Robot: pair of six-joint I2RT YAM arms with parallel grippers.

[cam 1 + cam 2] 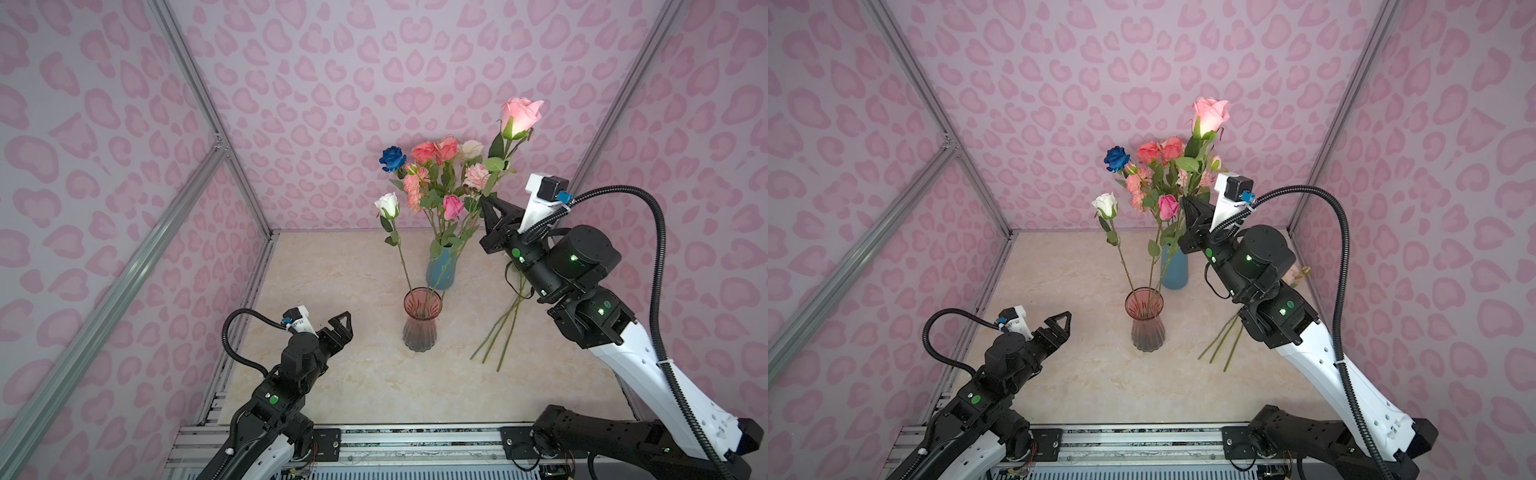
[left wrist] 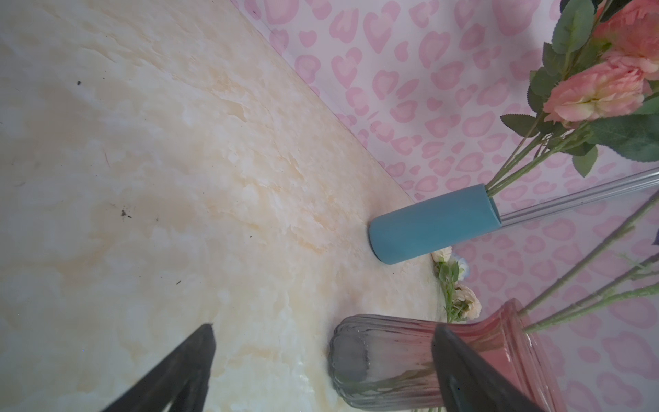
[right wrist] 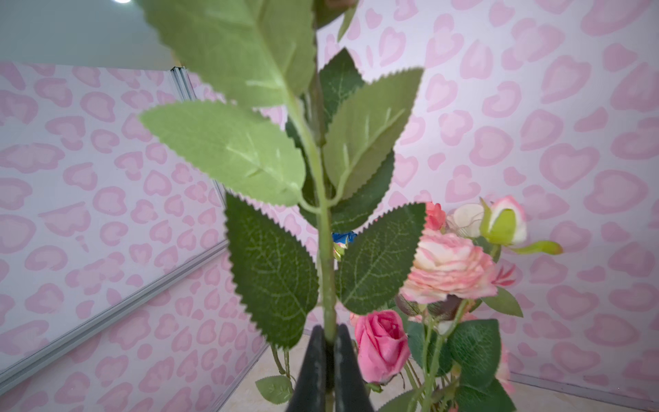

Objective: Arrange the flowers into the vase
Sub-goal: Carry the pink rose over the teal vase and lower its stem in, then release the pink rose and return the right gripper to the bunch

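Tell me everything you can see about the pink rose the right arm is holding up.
The pink rose has a pale pink, half-open bloom, a long green stem and serrated, fabric-like leaves. It stands nearly upright in the air beside the bouquet in the blue vase, its bloom highest of all. The right gripper is shut on the stem just below the leaves. The lower stem slants down toward the pink glass vase.

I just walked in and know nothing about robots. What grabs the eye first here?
A tall pink rose is held high by its stem in the shut right pincer, at the right rear. At the back, a blue vase is crowded with coral and pink blooms, and in front of it a pink glass vase holds a white rose.
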